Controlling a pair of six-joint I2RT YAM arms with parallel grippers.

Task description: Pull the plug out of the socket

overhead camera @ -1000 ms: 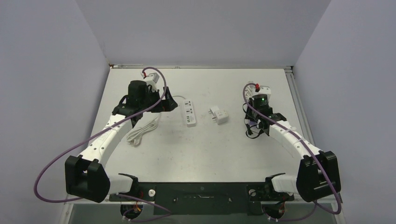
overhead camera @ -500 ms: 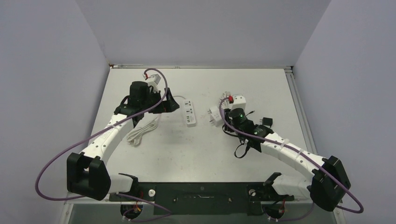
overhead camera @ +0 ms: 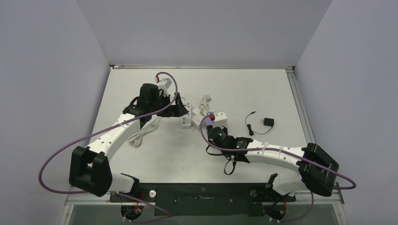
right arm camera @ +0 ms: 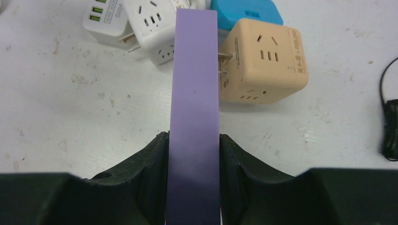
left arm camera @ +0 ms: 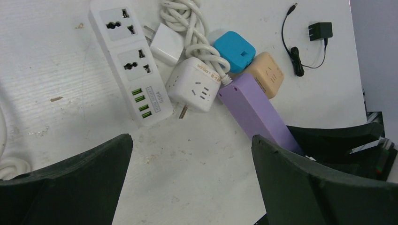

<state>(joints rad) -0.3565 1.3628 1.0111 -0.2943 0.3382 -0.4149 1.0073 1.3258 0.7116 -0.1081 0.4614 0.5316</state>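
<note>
Fingers (right arm camera: 150, 157) of the right hand (right arm camera: 193, 140) squeeze a long purple block (right arm camera: 195, 89) tight. The tan cube plug (right arm camera: 265, 58) is beside the block, its metal pins toward it; contact there is unclear. A white cube (right arm camera: 152, 26) sits on the other side. The left hand (left arm camera: 190, 140) hangs wide open, holding nothing, near the white power strip (left arm camera: 129, 61).

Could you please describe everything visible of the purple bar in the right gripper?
The purple bar is a long, square-edged block, plain matte lilac, seemingly plastic, with no markings showing. The right gripper is shut on its near part, one finger on each long side. It reaches forward, its far end between the white cube socket and the beige cube socket, by a blue adapter; contact there is unclear.
</note>
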